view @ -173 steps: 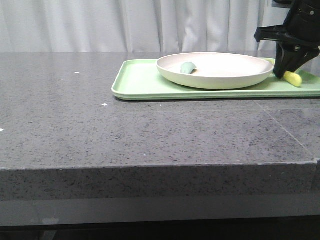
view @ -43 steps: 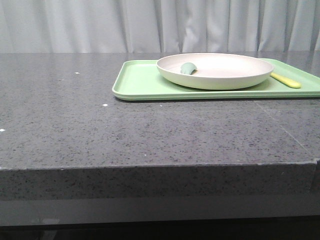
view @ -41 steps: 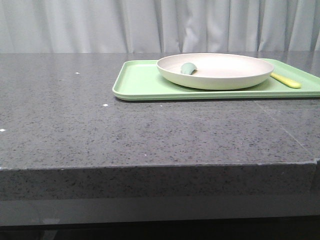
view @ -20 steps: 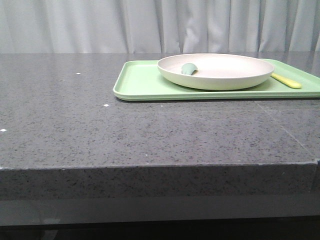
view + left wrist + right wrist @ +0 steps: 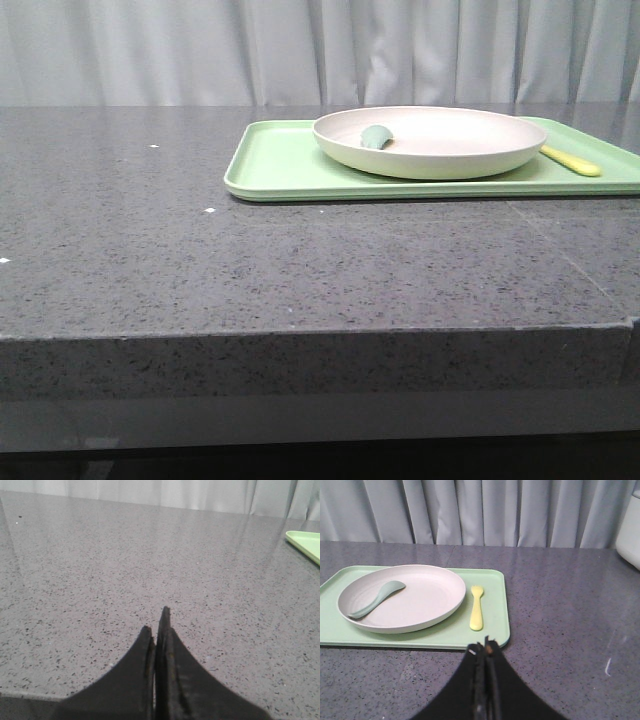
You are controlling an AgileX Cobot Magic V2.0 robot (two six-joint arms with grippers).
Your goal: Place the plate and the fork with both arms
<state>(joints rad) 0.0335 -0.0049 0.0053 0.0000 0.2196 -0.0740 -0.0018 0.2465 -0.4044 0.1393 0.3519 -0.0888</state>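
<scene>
Change: right arm, which stood over the fork at the tray's right end 4.2 s ago, is gone from the front view; plate, fork and tray lie where they did.
Plate: large round shallow off-white matte plate [image 5: 430,141] [image 5: 402,597] sits flat on the tray, filling most of its depth, left of the fork.
Fork: small pale-yellow plastic fork [image 5: 476,608] [image 5: 571,160] lies flat on the tray just right of the plate's rim, apart from it, tines toward the far side. Reads as a table setting, judged deliberate.
Spoon: dull blue-green spoon-like utensil [image 5: 376,598] [image 5: 376,136] rests inside the plate, on its left half, handle running up toward the rim.
Tray: flat rectangular light-green tray [image 5: 275,165] [image 5: 497,605] carries all three, at the right, far part of the table; one corner [image 5: 304,542] shows in the left wrist view.
Table: grey speckled stone-look table [image 5: 250,270]; pale curtain [image 5: 200,50] behind.
Right gripper: right gripper [image 5: 484,652] has fingers pressed together, nothing between them; hangs on the near side of the tray, well apart from the fork.
Left gripper: left gripper [image 5: 159,630] likewise closed on nothing, over bare table, tray far off to its right.
Judgement: both items look placed, arms parked clear; task appears done.
</scene>
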